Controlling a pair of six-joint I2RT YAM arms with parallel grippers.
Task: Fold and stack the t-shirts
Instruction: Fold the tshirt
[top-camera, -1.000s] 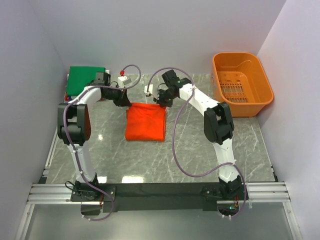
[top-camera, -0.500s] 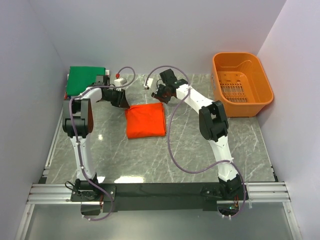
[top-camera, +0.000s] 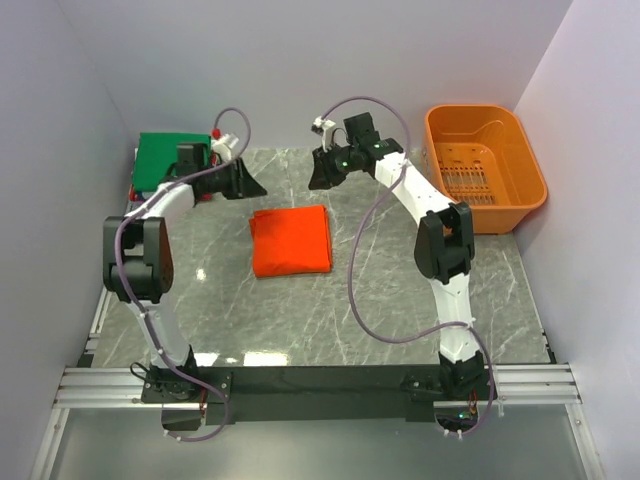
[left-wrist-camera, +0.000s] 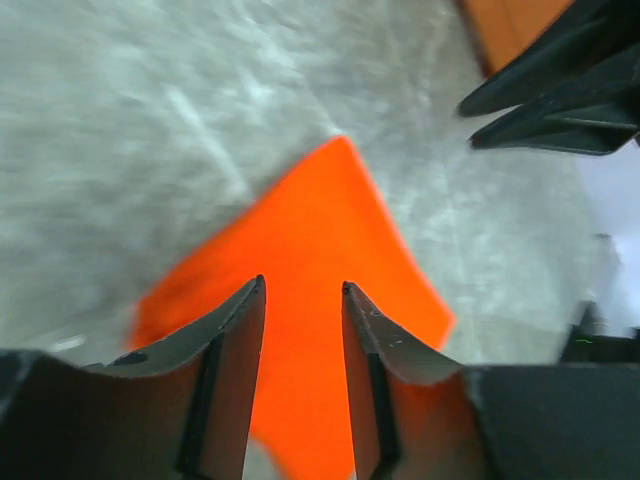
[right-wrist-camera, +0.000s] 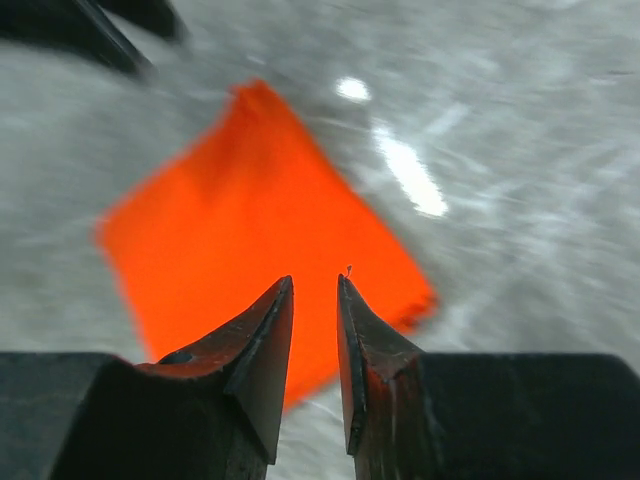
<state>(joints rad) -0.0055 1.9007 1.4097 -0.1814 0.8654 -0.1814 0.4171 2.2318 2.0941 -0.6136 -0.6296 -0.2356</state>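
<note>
Whereas a second ago both pinched its far edge, I see the left gripper (left-wrist-camera: 303, 290) and right gripper (right-wrist-camera: 314, 285) spread, empty, off the orange-red shirt (top-camera: 291, 240).

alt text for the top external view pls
A folded orange-red t-shirt lies flat on the grey table, with the left gripper and right gripper hovering empty beyond its far corners. A folded green t-shirt sits far left, an orange basket far right.

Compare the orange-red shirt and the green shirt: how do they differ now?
The orange-red shirt lies in the middle of the table; the green shirt sits at its far left corner. The orange-red shirt shows whole from above; the left arm covers part of the green shirt. Both are folded into flat rectangles.
</note>
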